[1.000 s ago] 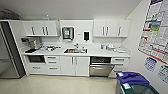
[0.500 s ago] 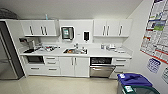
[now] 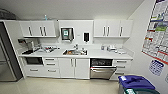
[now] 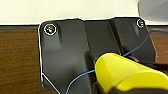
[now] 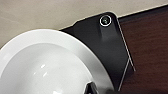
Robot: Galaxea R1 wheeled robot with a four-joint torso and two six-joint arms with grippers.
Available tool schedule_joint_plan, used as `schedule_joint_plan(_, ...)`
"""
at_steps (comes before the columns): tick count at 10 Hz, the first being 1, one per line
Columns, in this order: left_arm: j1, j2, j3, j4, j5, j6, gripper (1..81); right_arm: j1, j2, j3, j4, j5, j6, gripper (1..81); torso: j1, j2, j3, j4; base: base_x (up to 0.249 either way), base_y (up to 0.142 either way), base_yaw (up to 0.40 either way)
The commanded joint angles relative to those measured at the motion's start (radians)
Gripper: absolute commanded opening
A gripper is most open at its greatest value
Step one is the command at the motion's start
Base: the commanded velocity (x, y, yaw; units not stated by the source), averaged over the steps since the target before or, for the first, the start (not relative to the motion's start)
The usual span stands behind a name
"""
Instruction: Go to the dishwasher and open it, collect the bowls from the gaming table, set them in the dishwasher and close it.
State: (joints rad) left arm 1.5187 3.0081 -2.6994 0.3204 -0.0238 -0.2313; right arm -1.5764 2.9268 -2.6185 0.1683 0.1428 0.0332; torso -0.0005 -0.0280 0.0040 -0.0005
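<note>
Under the counter, right of the sink, is the dishwasher [image 3: 101, 68], dark in its upper part with a steel front below; its door looks tipped open. A yellow bowl [image 4: 125, 75] looms large in the left wrist view, above the robot's dark plate, and my left gripper [image 4: 105, 88] is shut on it. A white bowl [image 5: 47, 67] looms just as large in the right wrist view. My right gripper [image 5: 91, 89] is shut on its rim, with one dark fingertip showing.
White cabinets and drawers [image 3: 75, 67] run along the far wall, with a sink [image 3: 75, 52] in the counter. A steel fridge [image 3: 7, 62] stands at the left. Blue-lidded bins [image 3: 136, 83] sit at the near right by a wall with posters [image 3: 157, 32]. Pale floor [image 3: 62, 86] lies between.
The whole head view has drawn slightly closer to the kitchen counter, so the camera has moved; nothing in the kitchen has shifted.
</note>
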Motion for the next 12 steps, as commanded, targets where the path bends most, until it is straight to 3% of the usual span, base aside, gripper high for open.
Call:
schedule_joint_plan(1, -0.056, -0.004, 0.003, 0.006, 0.042, 0.007, 1.0, 0.054, -0.007, 0.002, -0.009, -0.038, -0.001, 1.0, 0.001, 0.0, 0.0, 0.0, 0.174, 0.0, 0.0)
schedule_joint_plan(12, -0.054, -0.003, -0.002, 0.005, 0.044, 0.007, 1.0, 0.051, -0.007, 0.002, -0.009, -0.038, 0.001, 1.0, 0.001, 0.0, 0.0, 0.0, 0.155, 0.0, 0.0)
